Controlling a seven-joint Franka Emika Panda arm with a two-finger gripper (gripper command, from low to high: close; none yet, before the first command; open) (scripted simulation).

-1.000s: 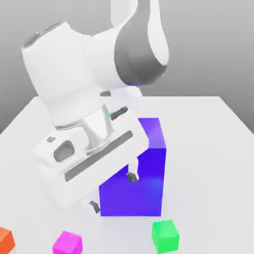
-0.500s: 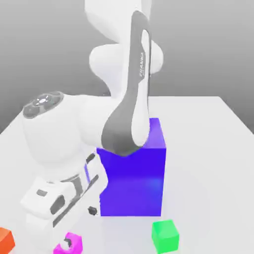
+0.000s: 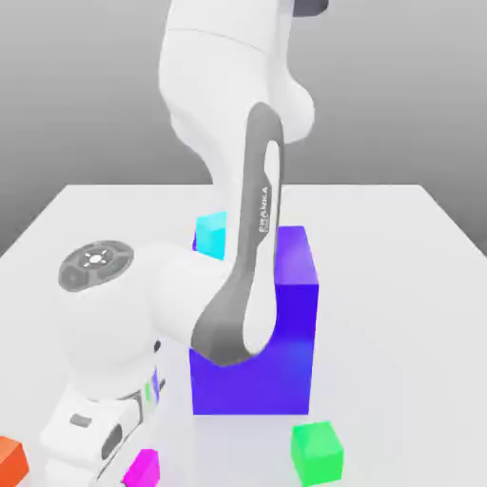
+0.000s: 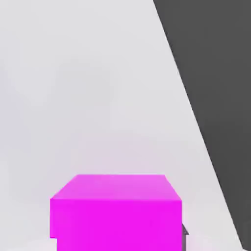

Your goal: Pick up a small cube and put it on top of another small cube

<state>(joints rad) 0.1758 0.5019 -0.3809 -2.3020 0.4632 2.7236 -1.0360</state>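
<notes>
At the exterior view's lower left, the claw point(image 4: 120, 240) is down at the pink cube point(image 3: 144, 470), closed on it. The cube lies between the fingers, on the pale table point(image 3: 399, 333); part of it is hidden behind the white hand point(image 3: 90, 433) in the exterior view. In the hand view its top and one side face show, with a small dark piece of the claw just beside one edge. The orange cube point(image 3: 11, 463) lies near the hand, at the exterior view's left edge. The green cube point(image 3: 317, 454) lies well apart from the claw, toward the exterior view's right, near the big blue block point(image 3: 285, 352). A cyan cube point(image 3: 210, 235) sits on the block, partly covered by the arm point(image 3: 224, 314).
</notes>
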